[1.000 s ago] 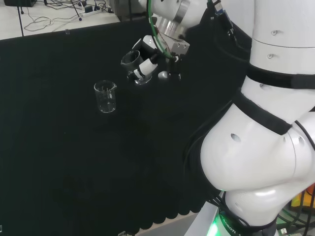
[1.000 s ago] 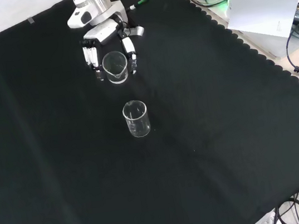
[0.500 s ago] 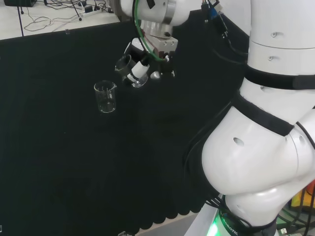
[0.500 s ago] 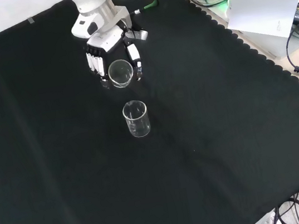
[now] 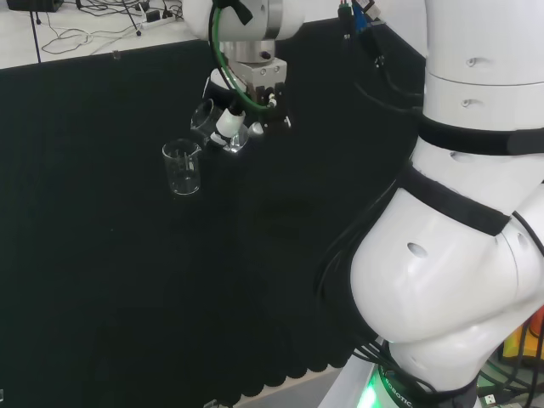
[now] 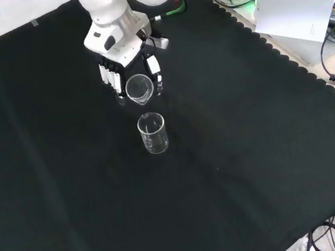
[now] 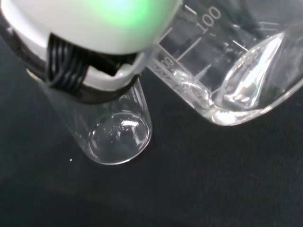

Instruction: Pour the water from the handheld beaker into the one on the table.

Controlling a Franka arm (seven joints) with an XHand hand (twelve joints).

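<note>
Your black and white hand (image 6: 127,65) has its fingers curled round a small clear glass beaker (image 6: 139,89), tipped over with a little water inside. The other clear glass beaker (image 6: 153,133) stands upright on the black cloth tabletop (image 6: 253,150), just beside the tipped one.

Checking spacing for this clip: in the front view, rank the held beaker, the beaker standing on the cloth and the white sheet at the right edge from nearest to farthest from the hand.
1. Held beaker, tilted, in the hand.
2. Standing beaker, just below it.
3. White sheet, far right, off the cloth.
</note>
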